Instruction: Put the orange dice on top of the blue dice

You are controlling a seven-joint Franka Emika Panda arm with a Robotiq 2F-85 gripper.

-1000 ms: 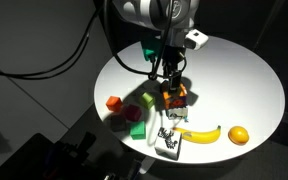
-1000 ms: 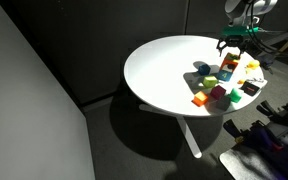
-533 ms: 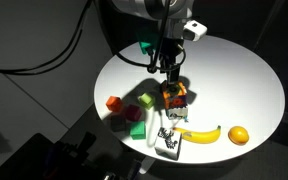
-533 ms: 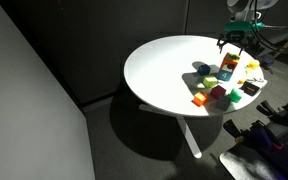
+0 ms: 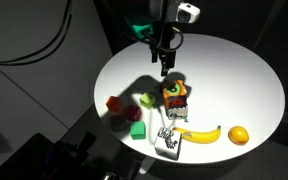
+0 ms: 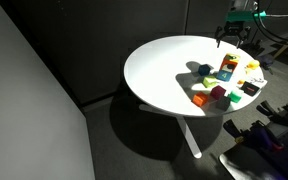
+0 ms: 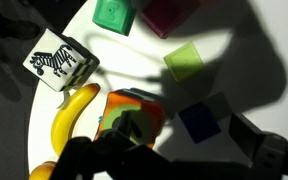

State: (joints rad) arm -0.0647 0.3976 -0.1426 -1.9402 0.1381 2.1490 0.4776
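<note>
The claw (image 5: pixel 165 66) hangs clear above the orange dice (image 5: pixel 176 93) and touches nothing. In the wrist view its fingers stand spread along the bottom edge, with nothing pinched between them.

The orange dice sits on another dice on the round white counter (image 5: pixel 234 70). In the wrist view it shows a greenish mark on its top face. In an exterior view the orange dice (image 6: pixel 227 66) looks raised, with a bluish band right under its orange top. That band is a blue face of the dice beneath it.

A blue cube (image 7: pixel 199 121) lies in shadow just beside the orange dice in the wrist view, with a narrow gap between them. Neither sits on the other.

Toward the counter's rim from the orange dice lie a banana (image 5: pixel 202 134) and a patterned cube (image 5: pixel 167 141). A round fruit (image 5: pixel 238 135) is just past the banana's tip.

On the orange dice's other side a lime cube (image 5: pixel 147 100) is nearest. A magenta cube (image 5: pixel 132 113) and a green cube (image 5: pixel 137 130) come after it. A red cube (image 5: pixel 113 103) lies farthest from the orange dice.
</note>
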